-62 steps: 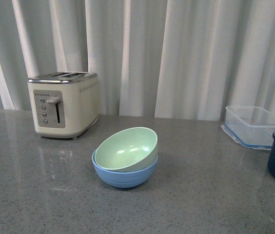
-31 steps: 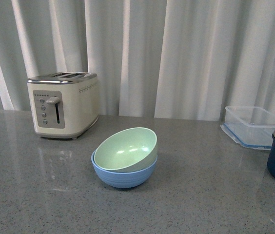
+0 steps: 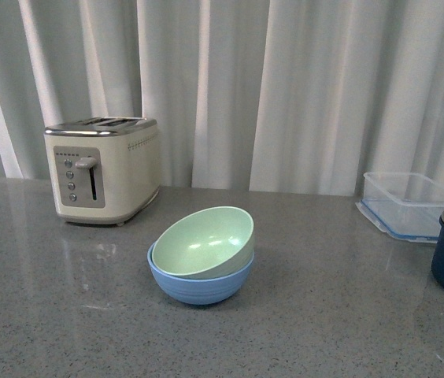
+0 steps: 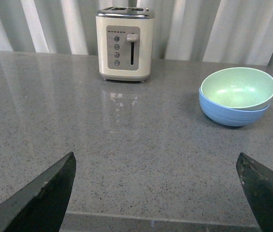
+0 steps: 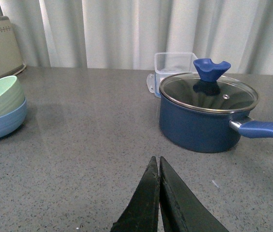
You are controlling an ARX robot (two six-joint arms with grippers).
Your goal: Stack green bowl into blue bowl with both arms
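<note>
The green bowl (image 3: 204, 241) already sat inside the blue bowl (image 3: 201, 284) near the middle of the bench (image 3: 324, 315), tilted so that its far right rim rode higher than its near left rim. Neither arm showed in the front view.

From the left wrist view, the left hand (image 4: 160, 191) stood wide apart, its two fingers (image 4: 39, 200) at either edge of the picture, holding nothing, and the stacked bowls lay well ahead of it and off to the right. From the right wrist view, the right hand (image 5: 157, 203) was closed with its fingers pressed together on nothing, and the bowls lay ahead and to the far left of it. Both hands were well apart from the bowls (neither looked clearly nearer).

The stacking itself looked done; at most the green bowl might want levelling, and for that the way to the bowls was clear for either arm.

A cream toaster (image 3: 102, 169) stood far left of the bowls. A dark blue pot (image 5: 205, 116) with a glass lid sat at the right, with a clear plastic box (image 3: 411, 205) behind it, both apart from the bowls.
</note>
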